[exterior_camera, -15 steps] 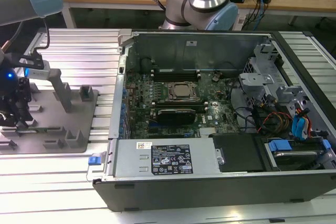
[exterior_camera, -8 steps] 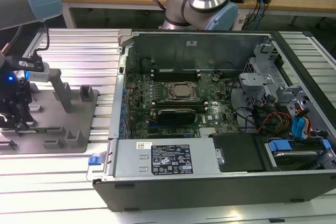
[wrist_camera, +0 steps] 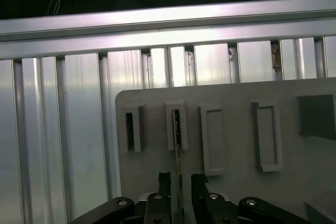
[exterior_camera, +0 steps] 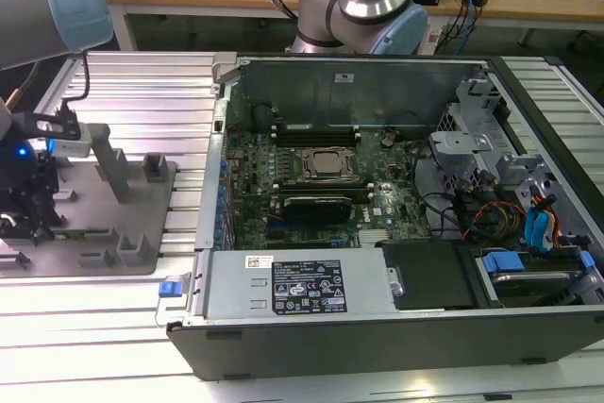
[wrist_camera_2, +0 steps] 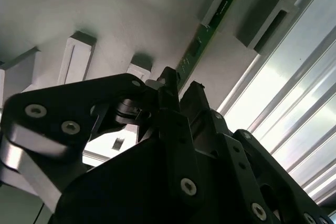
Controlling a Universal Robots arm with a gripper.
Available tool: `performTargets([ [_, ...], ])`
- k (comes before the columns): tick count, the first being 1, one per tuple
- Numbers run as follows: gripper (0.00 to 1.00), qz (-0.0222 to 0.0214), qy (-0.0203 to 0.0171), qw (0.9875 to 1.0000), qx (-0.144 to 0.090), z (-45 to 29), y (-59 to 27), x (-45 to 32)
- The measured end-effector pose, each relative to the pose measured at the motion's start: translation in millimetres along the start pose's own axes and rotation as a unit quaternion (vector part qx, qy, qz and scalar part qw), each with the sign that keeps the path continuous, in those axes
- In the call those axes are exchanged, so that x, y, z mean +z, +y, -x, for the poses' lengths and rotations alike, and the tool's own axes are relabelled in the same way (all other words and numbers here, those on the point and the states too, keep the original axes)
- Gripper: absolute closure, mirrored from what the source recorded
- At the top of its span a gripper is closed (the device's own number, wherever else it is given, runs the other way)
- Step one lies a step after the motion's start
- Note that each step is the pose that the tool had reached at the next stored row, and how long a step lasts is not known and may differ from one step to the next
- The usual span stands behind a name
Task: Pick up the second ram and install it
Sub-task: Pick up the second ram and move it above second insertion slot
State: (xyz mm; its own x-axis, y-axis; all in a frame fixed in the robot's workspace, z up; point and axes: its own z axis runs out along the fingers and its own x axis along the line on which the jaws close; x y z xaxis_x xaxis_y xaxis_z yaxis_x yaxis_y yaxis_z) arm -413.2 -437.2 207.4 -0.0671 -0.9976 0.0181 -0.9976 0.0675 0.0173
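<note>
Risk chiefly of a skewed grip. Black two-fingered claw poised over grey slotted fixture plate at the exterior view's left, fingers parted narrowly, straddling thin green circuit-board stick with dark chips, apparently not yet clamped. Stick upright on edge in raised grey holder, seemingly nearer one finger than the other. Likely results of off-centre closing: tilting, jamming in the holder, slipping on the lift.

Ram: you've got the second ram edge-on in a holder on the grey fixture plate.
Gripper: gripper fingers straddle it, gap either side.
Base: ribbed alu table.
</note>
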Motion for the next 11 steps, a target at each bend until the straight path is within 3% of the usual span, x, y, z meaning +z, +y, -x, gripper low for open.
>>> performTargets([
  [11, 0.72, -0.0002, -0.0003, 1.0000, -0.009, 0.0, 0.0, -3.2],
])
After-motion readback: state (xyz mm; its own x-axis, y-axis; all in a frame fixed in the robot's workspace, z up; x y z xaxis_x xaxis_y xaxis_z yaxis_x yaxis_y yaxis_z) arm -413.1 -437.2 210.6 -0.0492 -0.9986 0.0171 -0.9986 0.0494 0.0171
